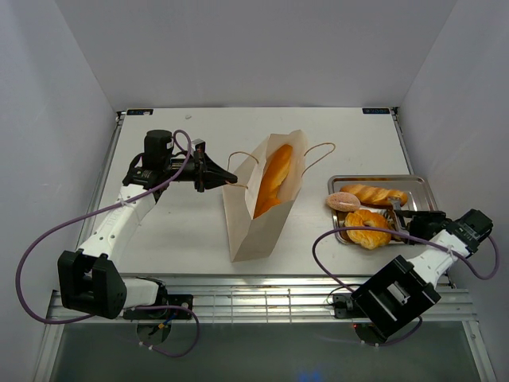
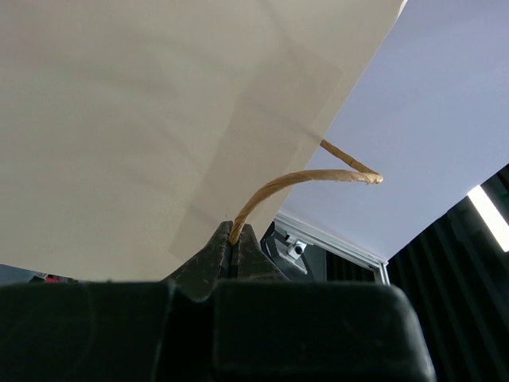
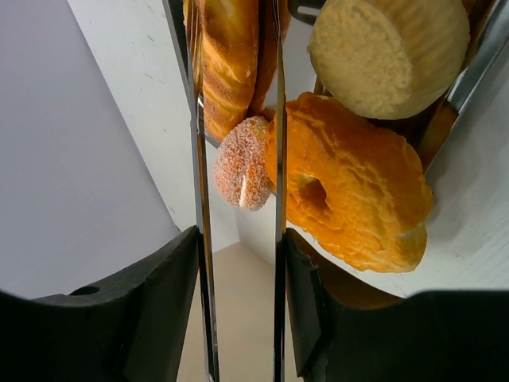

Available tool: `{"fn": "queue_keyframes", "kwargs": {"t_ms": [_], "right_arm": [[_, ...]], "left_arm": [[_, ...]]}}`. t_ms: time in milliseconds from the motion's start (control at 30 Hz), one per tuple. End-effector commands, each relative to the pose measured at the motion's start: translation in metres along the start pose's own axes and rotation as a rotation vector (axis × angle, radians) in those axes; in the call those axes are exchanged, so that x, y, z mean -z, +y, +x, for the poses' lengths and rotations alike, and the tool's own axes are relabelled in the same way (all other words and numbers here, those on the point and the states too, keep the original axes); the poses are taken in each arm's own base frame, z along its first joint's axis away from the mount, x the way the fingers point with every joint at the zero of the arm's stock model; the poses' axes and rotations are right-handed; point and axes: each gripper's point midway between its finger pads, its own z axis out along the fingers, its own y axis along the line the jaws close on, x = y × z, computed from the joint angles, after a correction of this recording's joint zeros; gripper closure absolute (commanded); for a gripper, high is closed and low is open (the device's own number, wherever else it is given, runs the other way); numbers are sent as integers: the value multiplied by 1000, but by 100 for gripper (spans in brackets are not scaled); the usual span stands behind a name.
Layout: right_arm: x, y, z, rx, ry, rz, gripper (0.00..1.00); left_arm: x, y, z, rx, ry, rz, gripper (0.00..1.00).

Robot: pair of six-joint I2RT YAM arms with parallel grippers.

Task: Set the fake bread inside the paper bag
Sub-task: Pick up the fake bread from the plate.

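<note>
Overhead, the paper bag (image 1: 256, 219) stands in the middle of the table (image 1: 175, 231), its mouth open, with the baguette (image 1: 274, 179) leaning inside it and its upper end showing above the rim. The left gripper (image 1: 229, 181) reaches in from the left and meets the bag's near cord handle (image 1: 238, 163). To the right, the tray (image 1: 374, 178) carries the rest of the fake bread: the ridged loaf (image 1: 375, 193), the pinkish round bun (image 1: 343, 200) and the ring-shaped bun (image 1: 367, 228). The right gripper (image 1: 413, 221) sits at the tray's right end. From the left wrist, the jaws are pressed tight together on the cord handle (image 2: 294, 179), which rises out from between them and loops to the right, while the bag's tan wall (image 2: 159, 119) fills the view above. From the right wrist, the right gripper (image 3: 238, 239) is closed part-way onto the tongs (image 3: 279, 199), one finger against each metal blade. The pinkish round bun (image 3: 242, 163) shows between the blades, though I cannot tell whether they pinch it. The ring-shaped bun (image 3: 350, 199) lies just beside it, touching, and the ridged loaf (image 3: 227, 56) lies beyond.
</note>
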Motion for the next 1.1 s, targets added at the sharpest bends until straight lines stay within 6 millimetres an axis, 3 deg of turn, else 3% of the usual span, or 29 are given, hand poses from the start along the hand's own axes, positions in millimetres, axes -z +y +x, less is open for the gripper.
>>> {"fn": "queue_keyframes", "kwargs": {"t_ms": [0,533,1067], "right_arm": [[0,17,-6,44,-13,-62,49],[-20,9,0,76,22,-53,48],[-6,18,7,92,30,-42,48]], "left_arm": [[2,-5,5,-37,4,10,100],[2,-2,6,-32,-6,4,100],[2,-1,6,-31,-7,0,100]]}}
